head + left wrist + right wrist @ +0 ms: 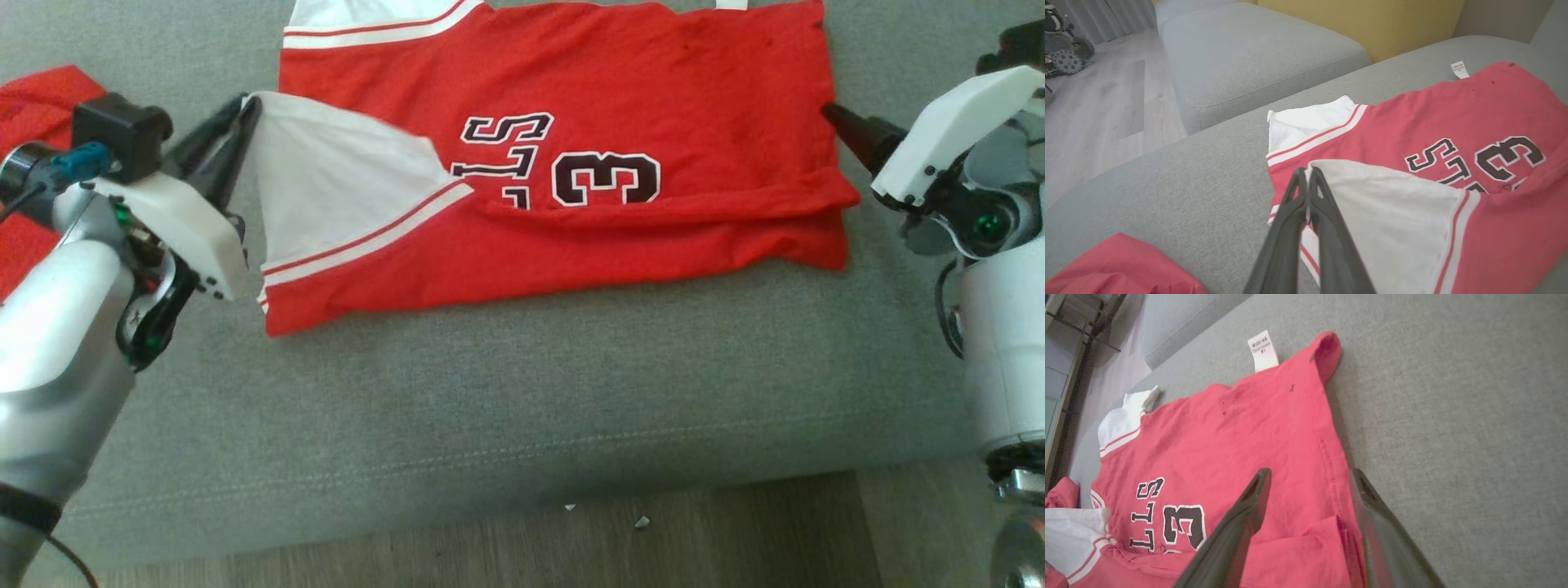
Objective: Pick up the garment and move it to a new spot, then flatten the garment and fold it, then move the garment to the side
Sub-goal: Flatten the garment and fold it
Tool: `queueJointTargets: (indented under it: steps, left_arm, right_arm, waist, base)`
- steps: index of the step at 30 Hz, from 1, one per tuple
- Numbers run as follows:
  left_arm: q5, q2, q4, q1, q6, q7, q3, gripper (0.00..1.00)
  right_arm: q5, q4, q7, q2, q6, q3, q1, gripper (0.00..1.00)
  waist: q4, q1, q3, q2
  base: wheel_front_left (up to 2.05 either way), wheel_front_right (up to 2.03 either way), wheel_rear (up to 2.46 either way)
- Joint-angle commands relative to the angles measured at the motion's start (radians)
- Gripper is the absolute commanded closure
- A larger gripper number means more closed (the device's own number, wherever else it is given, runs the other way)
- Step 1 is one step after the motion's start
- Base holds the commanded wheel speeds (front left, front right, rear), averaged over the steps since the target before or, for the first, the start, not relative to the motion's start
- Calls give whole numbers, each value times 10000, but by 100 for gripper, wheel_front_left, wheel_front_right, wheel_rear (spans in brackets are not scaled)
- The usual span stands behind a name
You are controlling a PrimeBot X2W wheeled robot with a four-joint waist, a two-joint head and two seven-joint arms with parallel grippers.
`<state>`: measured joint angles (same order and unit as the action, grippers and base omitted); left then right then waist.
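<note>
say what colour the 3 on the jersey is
The 3 is near-black with a white outline, on the red garment; clearest in head view.

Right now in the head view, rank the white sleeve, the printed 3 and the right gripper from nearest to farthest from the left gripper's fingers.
1. white sleeve: at the left gripper fingertips, its corner pinched.
2. printed 3: middle of the jersey, toward the robot's right.
3. right gripper: at the jersey's far right edge.
</note>
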<state>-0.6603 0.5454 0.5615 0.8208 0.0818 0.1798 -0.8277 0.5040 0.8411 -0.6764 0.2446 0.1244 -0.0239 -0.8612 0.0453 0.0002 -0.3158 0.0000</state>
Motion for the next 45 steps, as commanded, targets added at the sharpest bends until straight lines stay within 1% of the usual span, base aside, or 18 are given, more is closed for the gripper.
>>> queueJointTargets:
  steps: [1,4,7,8,11,16,21,24,26,31,34,39,42,45]
  left_arm:
    - [77,281,19,591,-193,220,556,0]
    - [104,30,338,575,-485,479,683,0]
    - [51,-191,342,389,-731,680,901,0]
    - [51,-191,342,389,-731,680,901,0]
    - [-186,-502,-68,-12,-1114,793,1467,0]
    - [-170,-1165,-2041,-1467,-1795,815,3240,0]
    - [527,-2102,-3873,-3443,-1970,818,4668,0]
    - [968,-2746,-4640,-4498,-1817,818,5345,0]
    - [1307,-3124,-4924,-5142,-1599,818,5647,0]
    - [1941,-4011,-5008,-6345,-1032,819,6220,0]
    - [2283,-4391,-4777,-6806,-735,819,6447,0]
    - [2867,-4702,-4073,-6935,-413,819,6674,0]
    - [3151,-4789,-3518,-6741,-454,819,6882,0]
    - [3386,-4833,-2748,-6498,-601,819,7048,0]
  right_arm:
    - [-34,-403,440,-28,63,-164,-231,0]
    - [150,-622,1371,14,63,-288,-121,0]
    - [428,-1154,2333,131,63,-660,195,0]
    - [428,-1154,2333,131,63,-660,195,0]
    - [775,-1897,3429,332,63,-1038,706,0]
    - [964,-3098,5040,706,63,-1760,1744,0]
    - [527,-3971,6506,943,63,-1960,2884,0]
    - [241,-4347,7067,748,63,-1927,3639,0]
    - [-50,-4567,7400,551,63,-1728,4156,0]
    - [-1008,-5091,7919,-191,63,-1270,5338,0]
    - [-1369,-5293,7950,-675,63,-1013,5844,0]
    - [-1902,-5558,7771,-1038,63,-885,6118,0]
    - [-2006,-5729,7626,-1130,63,-877,6104,0]
    - [-2053,-5870,7542,-1203,63,-846,6093,0]
  waist:
    - [-14,-2,22,0]
    - [-74,-2,162,0]
    - [-153,-2,353,0]
    - [-153,-2,353,0]
    - [-263,-2,613,0]
    - [-409,-2,1109,0]
    - [-532,-2,1624,0]
    - [-549,-2,1888,0]
    - [-556,-2,2029,0]
    - [-512,-2,2051,0]
    - [-424,-2,2014,0]
    - [-199,-2,1913,0]
    - [-5,-2,1855,0]
    - [207,-2,1803,0]
  base:
    - [0,0,0]
    - [0,0,0]
    - [0,0,0]
    - [0,0,0]
    - [0,0,0]
    - [0,0,0]
    - [0,0,0]
    - [0,0,0]
    - [0,0,0]
    - [0,0,0]
    - [0,0,0]
    - [0,0,0]
    - [0,0,0]
    - [0,0,0]
